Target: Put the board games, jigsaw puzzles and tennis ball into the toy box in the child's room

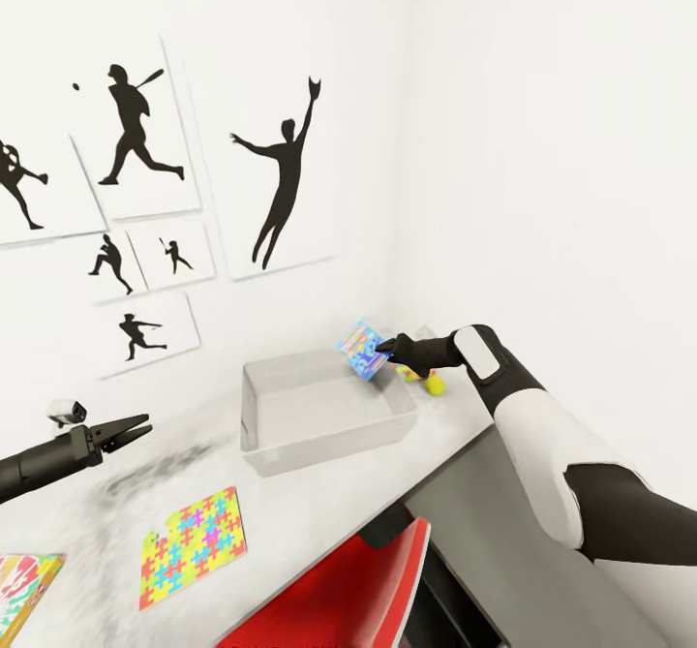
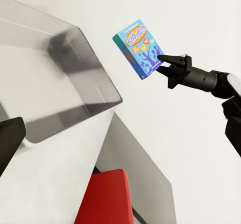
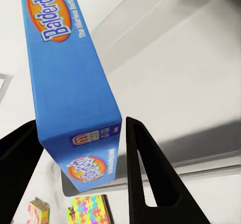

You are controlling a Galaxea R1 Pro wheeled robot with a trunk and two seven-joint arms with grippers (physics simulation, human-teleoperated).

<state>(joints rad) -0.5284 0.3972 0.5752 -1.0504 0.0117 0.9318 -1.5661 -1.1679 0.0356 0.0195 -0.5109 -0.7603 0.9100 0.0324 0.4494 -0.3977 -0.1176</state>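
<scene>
— Head view first: what's cut off?
— One board game (image 1: 21,585) at the near left edge is cropped; a tennis ball (image 1: 436,385) sits half behind the right gripper (image 1: 387,345).
— And the held box?
— A blue Balderdash box (image 1: 362,349), pinched between the right fingers, tilted above the toy box (image 1: 324,411)'s far right corner.
— Left gripper (image 1: 134,426)?
— Slightly parted, holding nothing. One puzzle (image 1: 194,542) lies on the table (image 1: 87,508).
</scene>
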